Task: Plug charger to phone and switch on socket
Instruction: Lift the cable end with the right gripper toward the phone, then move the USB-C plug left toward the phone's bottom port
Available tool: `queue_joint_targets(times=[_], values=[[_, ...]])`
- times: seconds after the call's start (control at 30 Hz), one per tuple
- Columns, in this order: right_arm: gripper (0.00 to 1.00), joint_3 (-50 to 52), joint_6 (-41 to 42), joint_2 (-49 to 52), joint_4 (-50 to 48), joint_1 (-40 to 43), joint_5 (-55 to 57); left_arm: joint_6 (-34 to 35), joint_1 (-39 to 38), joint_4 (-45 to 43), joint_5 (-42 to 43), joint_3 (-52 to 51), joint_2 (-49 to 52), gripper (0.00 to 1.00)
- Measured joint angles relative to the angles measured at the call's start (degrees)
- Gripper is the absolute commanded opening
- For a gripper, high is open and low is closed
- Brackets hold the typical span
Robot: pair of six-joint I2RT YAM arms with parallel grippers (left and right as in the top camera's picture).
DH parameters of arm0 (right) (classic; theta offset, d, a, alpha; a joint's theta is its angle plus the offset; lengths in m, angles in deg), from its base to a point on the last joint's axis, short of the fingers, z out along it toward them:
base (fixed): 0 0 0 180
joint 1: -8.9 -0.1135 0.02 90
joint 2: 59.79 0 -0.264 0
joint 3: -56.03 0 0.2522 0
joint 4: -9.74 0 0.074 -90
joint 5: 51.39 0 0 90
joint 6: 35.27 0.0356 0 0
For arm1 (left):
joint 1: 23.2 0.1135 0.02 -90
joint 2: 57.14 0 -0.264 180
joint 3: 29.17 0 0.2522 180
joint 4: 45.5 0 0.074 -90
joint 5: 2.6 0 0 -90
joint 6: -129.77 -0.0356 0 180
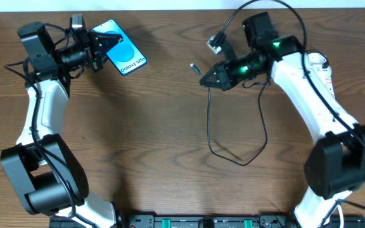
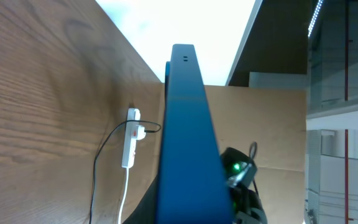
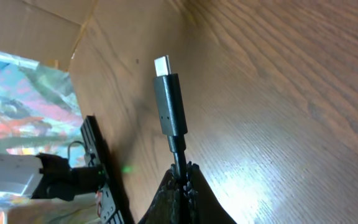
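**Phone and charger both gripped, socket at the far side of the desk**

The only writing we can read is on the phone (image 1: 124, 56). Dark "Galaxy" lettering sits low on its bright blue screen, under a paler blue circle. The characters after it read "S25+". The phone is a slim, glossy slab with a blue edge. The left end effector (image 1: 100, 47) is clenched on its upper end, at the far left of the desk (image 1: 157, 126). From the left wrist we see the phone edge-on as a narrow blue bar with two small holes near its tip. We cannot tell whether it touches the wood.

The charger (image 1: 209, 120) is a thin black cable that loops loosely over the middle of the desk. The right end effector (image 1: 206, 79) grasps it just behind the connector. In the right wrist view the connector (image 3: 169, 106) is a smooth, rounded black sleeve with a flat metal tip. It stands clear above the dark fingers (image 3: 182, 196).

The socket (image 2: 129, 140) is a narrow white plastic strip lying flat on the desk, well apart from the phone. It has a small red mark, a white plug in its side and a white lead. We can read no label on it.

The desk is brown wood-grain laminate with a slight sheen.
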Motion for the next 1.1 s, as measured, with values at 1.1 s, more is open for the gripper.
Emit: queue_joint_targets(times=[1.1], values=[[0.01,26.7,18.3,-12.6,-30.8,-5.8,-12.4,-5.2,-6.4,-3.7,-0.1,-0.1,0.0,0.07]])
